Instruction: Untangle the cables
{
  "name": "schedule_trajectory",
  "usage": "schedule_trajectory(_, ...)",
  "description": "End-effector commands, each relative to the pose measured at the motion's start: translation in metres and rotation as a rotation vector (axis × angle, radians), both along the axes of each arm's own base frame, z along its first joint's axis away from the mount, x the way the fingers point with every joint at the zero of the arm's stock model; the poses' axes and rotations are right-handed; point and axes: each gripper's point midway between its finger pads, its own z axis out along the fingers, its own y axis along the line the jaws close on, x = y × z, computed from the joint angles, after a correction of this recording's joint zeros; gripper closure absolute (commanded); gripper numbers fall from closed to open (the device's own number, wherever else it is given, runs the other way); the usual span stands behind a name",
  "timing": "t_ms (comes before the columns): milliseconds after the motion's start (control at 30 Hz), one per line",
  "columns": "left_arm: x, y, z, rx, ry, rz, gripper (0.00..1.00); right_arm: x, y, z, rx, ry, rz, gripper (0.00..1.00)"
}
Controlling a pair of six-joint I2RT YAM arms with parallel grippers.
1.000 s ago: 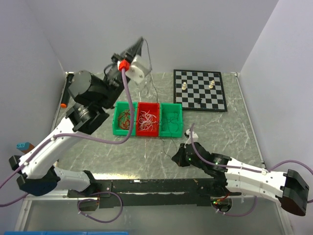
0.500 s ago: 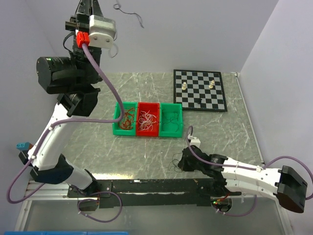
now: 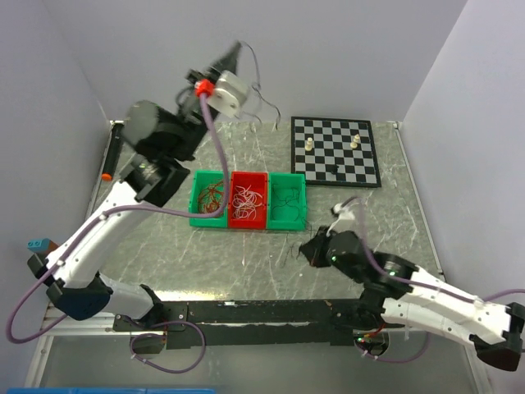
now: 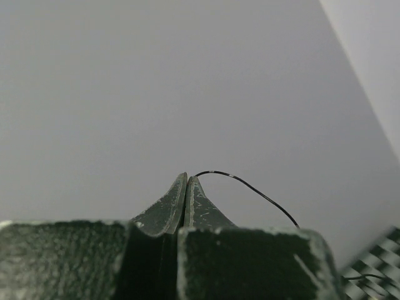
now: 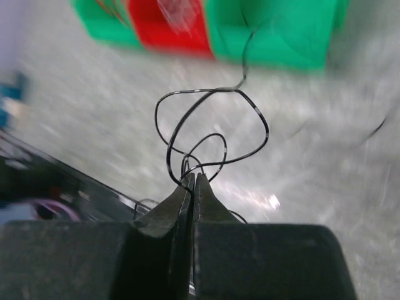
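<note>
The black cable (image 5: 200,91) is judged light, springy, slippery, best taken near a free end; it is pinched by the right fingers (image 5: 209,203), another strand (image 4: 250,185) by the left fingers (image 4: 169,206).

Cable (image 5: 200,91) is black, bins (image 3: 248,224) green and red (chessboard (image 3: 335,150) checkered).

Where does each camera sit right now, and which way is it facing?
Top external: above and behind the bases, looking down on the table, three bins and chessboard; left arm and right arm show.
Left wrist: raised high, facing the bare wall; its shut jaws pinch a black wire.
Right wrist: low over the table, facing the bins; its shut jaws pinch a looped black wire.
Shared: the red bin shows in top and right wrist views.
</note>
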Motion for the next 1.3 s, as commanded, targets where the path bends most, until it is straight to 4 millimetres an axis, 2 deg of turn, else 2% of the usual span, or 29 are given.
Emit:
schedule_trajectory(0,0.011,-0.045,-0.068,0.023,0.219,-0.181,0.99,0.023,-0.022,0.082,-0.010,-0.216,-0.072,1.00)
schedule_trajectory(167,0.031,-0.081,-0.133,0.041,0.374,-0.256,0.99,0.030,-0.043,0.120,-0.021,-0.304,-0.135,1.00)
schedule_trajectory(333,0.053,-0.118,-0.181,0.074,0.476,-0.305,0.99,0.029,-0.055,0.133,-0.014,-0.335,-0.160,1.00)
schedule_trajectory(367,0.055,-0.122,-0.185,0.072,0.490,-0.312,0.99,0.029,-0.059,0.134,-0.012,-0.335,-0.172,1.00)
schedule_trajectory(400,0.062,-0.131,-0.199,0.088,0.516,-0.317,0.99,0.029,-0.063,0.136,-0.010,-0.342,-0.188,1.00)
schedule_trajectory(600,0.084,-0.156,-0.244,0.082,0.614,-0.327,0.99,0.032,-0.092,0.155,-0.021,-0.404,-0.284,1.00)
schedule_trajectory(733,0.095,-0.163,-0.271,0.064,0.667,-0.329,0.99,0.035,-0.108,0.166,-0.039,-0.440,-0.343,1.00)
schedule_trajectory(900,0.100,-0.166,-0.310,0.079,0.739,-0.320,0.99,0.036,-0.115,0.166,-0.052,-0.458,-0.369,1.00)
schedule_trajectory(1133,0.107,-0.144,-0.348,0.090,0.780,-0.238,0.99,0.037,-0.115,0.162,-0.057,-0.453,-0.372,1.00)
schedule_trajectory(1267,0.107,-0.136,-0.357,0.092,0.783,-0.225,0.99,0.037,-0.115,0.162,-0.064,-0.450,-0.376,1.00)
